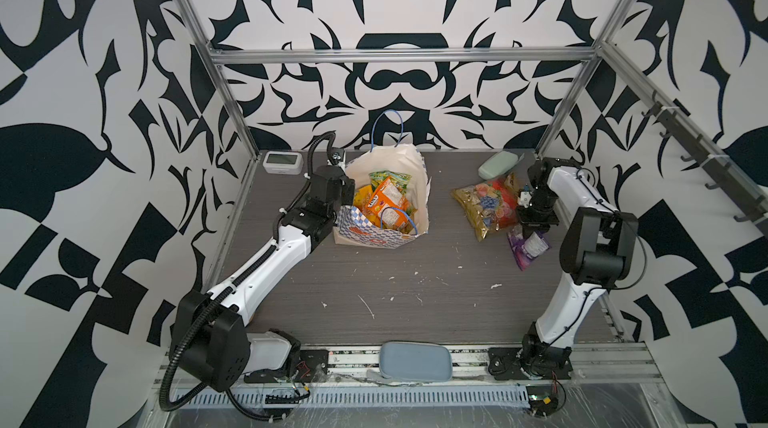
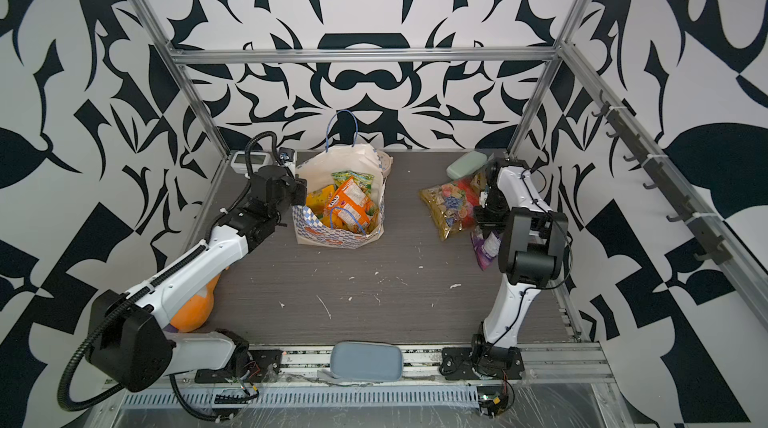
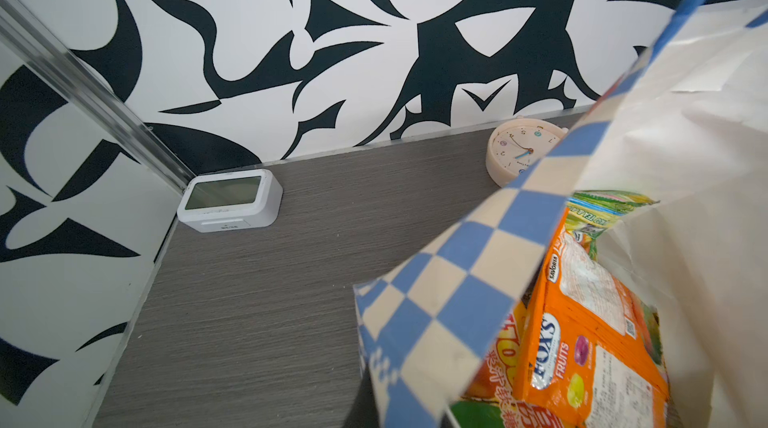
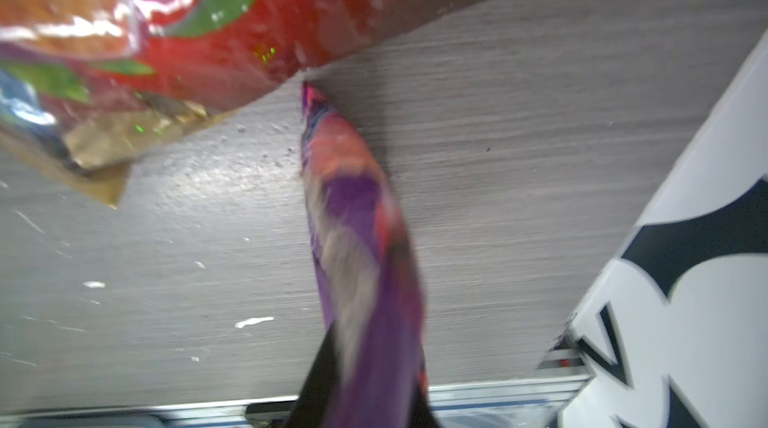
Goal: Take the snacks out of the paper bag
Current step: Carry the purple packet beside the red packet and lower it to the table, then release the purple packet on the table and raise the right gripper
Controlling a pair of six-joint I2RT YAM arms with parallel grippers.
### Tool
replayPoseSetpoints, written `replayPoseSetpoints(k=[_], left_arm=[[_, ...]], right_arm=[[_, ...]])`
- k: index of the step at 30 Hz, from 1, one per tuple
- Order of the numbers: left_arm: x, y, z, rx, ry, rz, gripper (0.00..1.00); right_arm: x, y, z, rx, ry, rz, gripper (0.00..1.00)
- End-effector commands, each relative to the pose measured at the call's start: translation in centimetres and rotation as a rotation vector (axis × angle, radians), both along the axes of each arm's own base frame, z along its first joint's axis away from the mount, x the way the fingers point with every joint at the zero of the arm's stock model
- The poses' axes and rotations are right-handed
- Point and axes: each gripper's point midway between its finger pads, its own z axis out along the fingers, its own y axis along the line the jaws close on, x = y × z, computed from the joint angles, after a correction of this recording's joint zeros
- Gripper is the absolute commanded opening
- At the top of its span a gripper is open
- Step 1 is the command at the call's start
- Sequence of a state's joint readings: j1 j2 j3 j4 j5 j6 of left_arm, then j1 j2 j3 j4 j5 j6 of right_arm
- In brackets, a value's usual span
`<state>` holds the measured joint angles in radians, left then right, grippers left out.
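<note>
Right wrist view: blurred purple packet (image 4: 361, 259) edge-on, one end cut off.

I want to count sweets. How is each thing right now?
Cream-white paper bag with blue checks: upright, open, packets inside.
Orange glossy FOX'S packet: inside the bag.
Clear multicoloured candy pack: out, on grey table.
Purple glossy packet: out, at right gripper, grip unclear.
Left gripper: shut, at bag's rim.

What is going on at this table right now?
Two robot arms are emptying a paper bag of snacks. The left gripper is shut at the bag's rim, seemingly holding it open. The right gripper is at a purple packet beside the large candy pack, both out of the bag; its grip is unclear. An orange FOX'S packet and others are inside.
</note>
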<state>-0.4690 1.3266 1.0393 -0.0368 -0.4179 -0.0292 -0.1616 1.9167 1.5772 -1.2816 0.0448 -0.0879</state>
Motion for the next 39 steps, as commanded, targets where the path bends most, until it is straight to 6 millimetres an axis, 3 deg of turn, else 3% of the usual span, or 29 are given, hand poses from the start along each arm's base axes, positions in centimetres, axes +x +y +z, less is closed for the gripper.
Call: replayPoseSetpoints(k=[1, 3, 8, 19, 23, 26, 28, 31, 35, 39], left_arm=[[0.0, -0.1, 3.9, -0.081, -0.119, -0.001, 0.00], [-0.5, 0.3, 4.9, -0.093, -0.142, 0.001, 0.00], [-0.7, 0.3, 5.0, -0.108, -0.144, 0.001, 0.00], [-0.9, 0.5, 5.2, -0.109, -0.150, 0.007, 0.00], [-0.7, 0.2, 5.0, -0.110, -0.145, 0.000, 0.00], [-0.5, 0.1, 5.0, -0.110, -0.149, 0.000, 0.00], [-0.3, 0.0, 5.0, -0.113, -0.147, -0.003, 0.00], [-0.2, -0.2, 5.5, -0.119, -0.147, -0.011, 0.00], [-0.3, -0.3, 5.2, -0.116, -0.137, -0.013, 0.00], [-0.6, -0.1, 5.0, -0.135, -0.136, -0.007, 0.00]], right_arm=[[-0.1, -0.6, 1.8, -0.032, -0.036, 0.010, 0.29], [0.3, -1.0, 2.3, -0.050, -0.060, 0.005, 0.39], [0.8, -2.1, 3.8, -0.114, -0.081, -0.023, 0.48], [0.1, -6.3, 8.7, -0.383, -0.088, -0.123, 0.49], [2.0, -4.5, 10.1, -0.283, -0.234, -0.150, 0.48], [5.1, -0.4, 10.5, -0.069, -0.422, -0.133, 0.47], [6.9, 0.9, 10.6, 0.011, -0.541, -0.121, 0.46], [8.1, -1.5, 10.0, -0.006, -0.601, -0.208, 0.46], [10.8, -3.8, 8.8, 0.139, -0.668, -0.317, 0.42], [12.8, -6.0, 6.0, 0.159, -0.608, -0.380, 0.38]])
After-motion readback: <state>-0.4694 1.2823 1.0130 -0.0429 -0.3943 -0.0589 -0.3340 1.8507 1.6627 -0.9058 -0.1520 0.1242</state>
